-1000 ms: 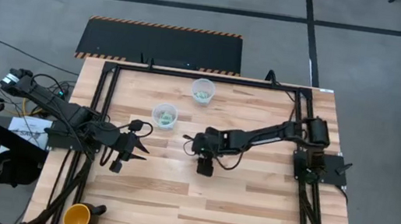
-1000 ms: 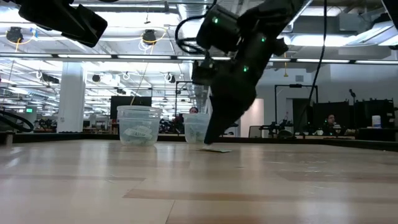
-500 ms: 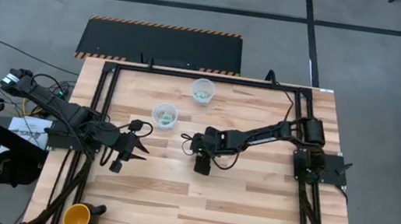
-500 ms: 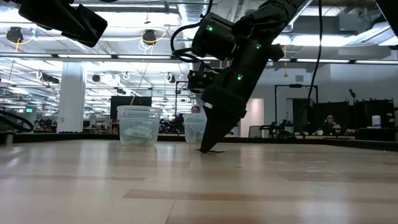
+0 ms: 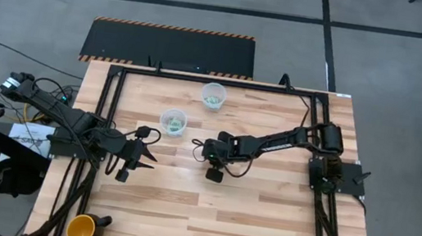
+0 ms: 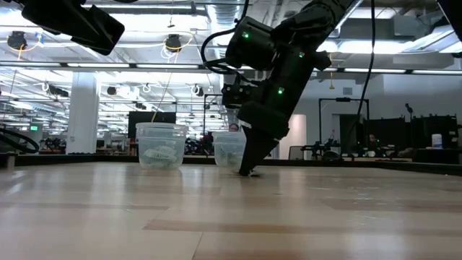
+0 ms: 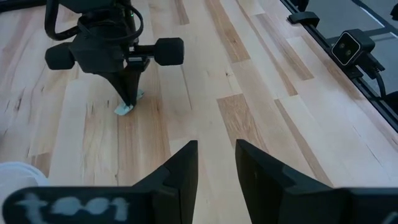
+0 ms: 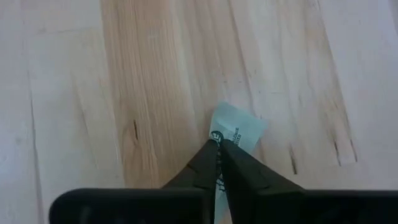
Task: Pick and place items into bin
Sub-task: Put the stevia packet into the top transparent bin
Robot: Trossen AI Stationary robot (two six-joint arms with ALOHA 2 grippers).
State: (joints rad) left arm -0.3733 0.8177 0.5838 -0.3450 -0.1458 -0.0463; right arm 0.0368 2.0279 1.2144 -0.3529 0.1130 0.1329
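A small mint-green and white wrapped piece [image 8: 239, 132] lies on the wooden table near its middle, and my right gripper [image 8: 218, 147] is shut on it. The high view shows that gripper [image 5: 214, 175] right of centre; the low view shows its tip [image 6: 247, 171] down at the tabletop. Two clear cups [image 5: 173, 121] [image 5: 213, 95] holding more such pieces stand on the table behind it. My left gripper [image 7: 216, 163] waits open at the table's left [image 5: 150, 160] with nothing between its fingers. My right gripper pinches the wrapped piece by its middle between its two fingertips. The fingers come from above, slanting down. The piece [image 7: 126, 109] still lies low at the tabletop; its far end spreads out flat beyond the fingertips.
A yellow cup [image 5: 81, 229] stands at the table's near left corner. Black frame rails [image 5: 105, 103] run along the left, far and right edges. Bare wood stretches across the near half of the table.
My right gripper has dipped to the tabletop over the flat wrapped piece and shut on it. The piece has stayed on the table. My left arm has kept still.
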